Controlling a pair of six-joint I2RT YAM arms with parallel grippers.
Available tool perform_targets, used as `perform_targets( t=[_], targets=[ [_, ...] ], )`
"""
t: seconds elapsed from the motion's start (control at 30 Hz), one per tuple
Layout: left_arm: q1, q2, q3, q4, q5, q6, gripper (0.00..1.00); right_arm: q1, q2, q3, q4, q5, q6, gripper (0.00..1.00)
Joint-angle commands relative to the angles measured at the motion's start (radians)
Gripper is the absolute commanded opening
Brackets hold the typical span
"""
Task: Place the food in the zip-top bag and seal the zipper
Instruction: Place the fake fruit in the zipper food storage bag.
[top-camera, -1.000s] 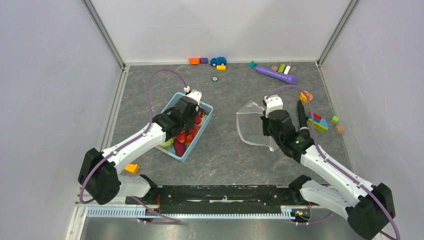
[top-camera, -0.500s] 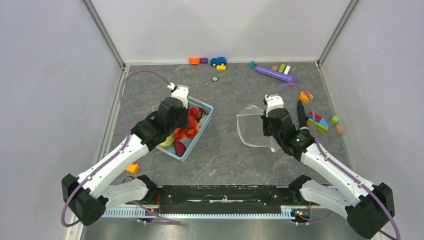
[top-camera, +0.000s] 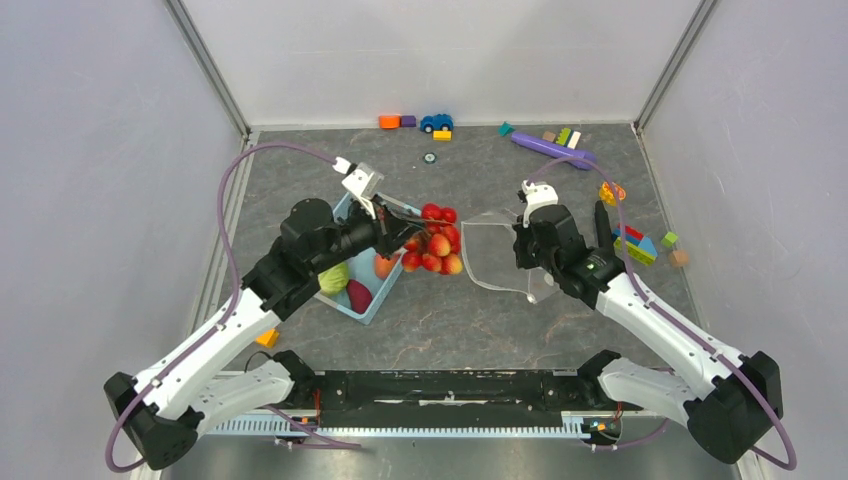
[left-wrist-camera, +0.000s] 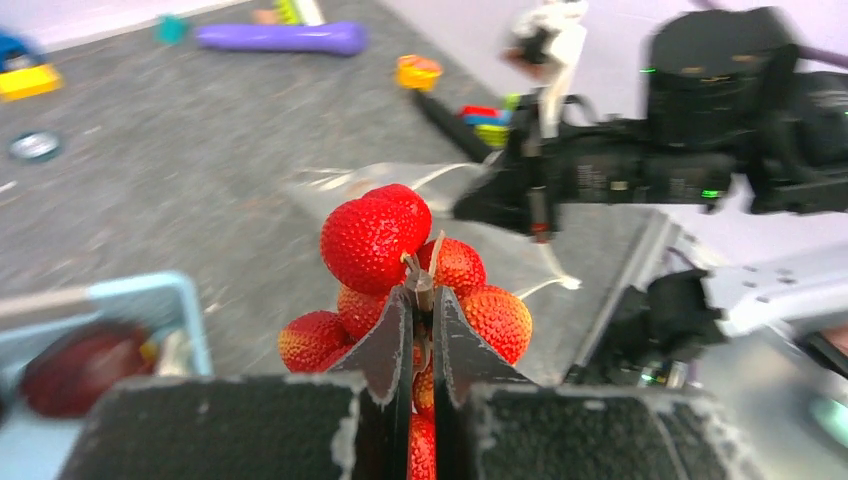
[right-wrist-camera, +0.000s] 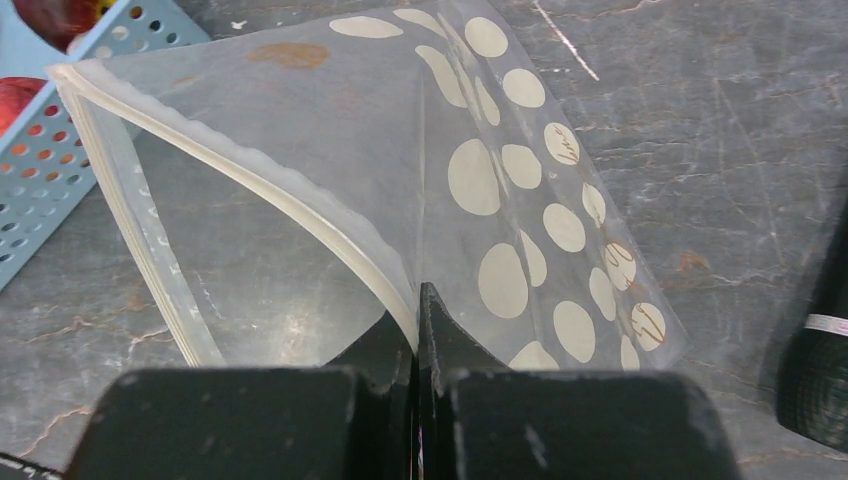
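My left gripper (top-camera: 405, 228) is shut on the stem of a bunch of red and orange toy berries (top-camera: 432, 240), part of the food, and holds it in the air between the basket and the bag; in the left wrist view the bunch (left-wrist-camera: 375, 240) hangs round the gripper (left-wrist-camera: 420, 300). My right gripper (top-camera: 522, 252) is shut on the upper lip of the zip-top bag (top-camera: 490, 255) and holds its mouth open toward the berries. In the right wrist view the gripper (right-wrist-camera: 417, 310) pinches the zipper strip (right-wrist-camera: 270, 185) of the dotted bag (right-wrist-camera: 500, 180). More food, a green piece (top-camera: 333, 277) and a maroon piece (top-camera: 358, 296), lies in the basket.
The light blue basket (top-camera: 372, 310) stands left of centre. Building blocks (top-camera: 640, 245), a purple tube (top-camera: 552, 149), a toy car (top-camera: 436, 122) and a black object (top-camera: 603, 228) lie along the back and right. An orange block (top-camera: 265, 338) lies near the left arm's base.
My left gripper has lifted the berry bunch out of the basket and carried it right toward the bag. My right gripper has shifted the held-open bag slightly left.
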Motion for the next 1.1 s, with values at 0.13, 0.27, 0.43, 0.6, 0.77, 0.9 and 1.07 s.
perform_targets(
  t=[0.13,0.27,0.43,0.6,0.77,0.9,1.07],
  targets=[
    [-0.086,0.098,-0.006,0.388,0.279,-0.073,0.02,-0.001,-0.02,0.045,0.081,-0.16,0.095,0.0],
    [-0.103,0.144,-0.016,0.481,0.326,-0.079,0.02,-0.001,-0.045,0.039,0.093,-0.215,0.127,0.0],
    [-0.113,0.182,-0.049,0.572,0.337,-0.084,0.02,-0.001,-0.061,0.042,0.104,-0.314,0.156,0.0],
    [-0.114,0.196,-0.093,0.616,0.311,-0.063,0.02,-0.001,-0.066,0.054,0.118,-0.408,0.183,0.0],
    [-0.114,0.202,-0.13,0.62,0.253,-0.028,0.02,-0.003,-0.069,0.072,0.122,-0.469,0.202,0.0],
    [-0.113,0.212,-0.142,0.591,0.25,-0.005,0.02,-0.003,-0.074,0.082,0.121,-0.485,0.216,0.0],
    [-0.114,0.18,-0.174,0.547,0.199,0.032,0.02,-0.004,-0.083,0.092,0.119,-0.476,0.221,0.0]
  ],
)
